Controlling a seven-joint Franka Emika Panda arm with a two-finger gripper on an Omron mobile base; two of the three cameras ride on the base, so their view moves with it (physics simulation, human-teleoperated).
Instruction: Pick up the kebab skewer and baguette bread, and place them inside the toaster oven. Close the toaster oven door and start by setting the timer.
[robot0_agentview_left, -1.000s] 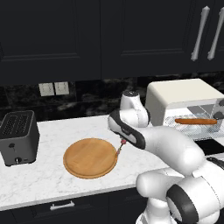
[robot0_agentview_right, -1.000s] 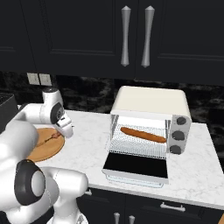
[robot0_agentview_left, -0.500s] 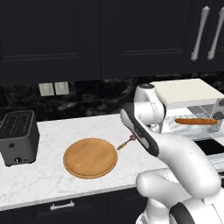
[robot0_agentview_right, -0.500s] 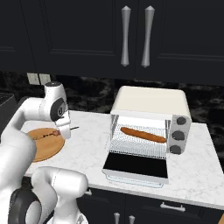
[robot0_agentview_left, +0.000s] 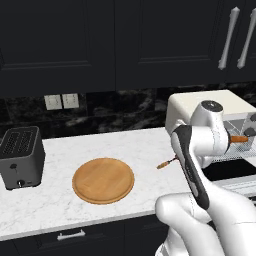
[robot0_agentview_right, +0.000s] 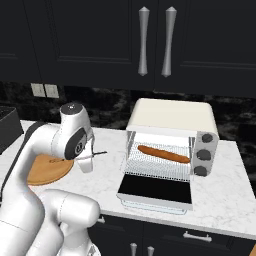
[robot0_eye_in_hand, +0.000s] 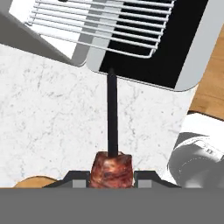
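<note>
Hand view: kebab skewer (robot0_eye_in_hand: 111, 168) clamped between the pincer (robot0_eye_in_hand: 111, 179) fingertips (meat chunk gripped), stick toward toaster oven door (robot0_eye_in_hand: 144, 57).

The white marble-look countertop (robot0_agentview_right: 106, 183) is smooth with grey veins. The round cutting board (robot0_agentview_left: 103, 180) is matt light wood. The boxy cream toaster oven (robot0_agentview_right: 172, 116) looks like satin painted metal, with a thin wire metal rack (robot0_eye_in_hand: 100, 25) and a glossy dark glass door (robot0_agentview_right: 156, 188). The kebab skewer (robot0_eye_in_hand: 112, 131) carries rough, reddish-brown meat on a smooth dark stick.
</note>
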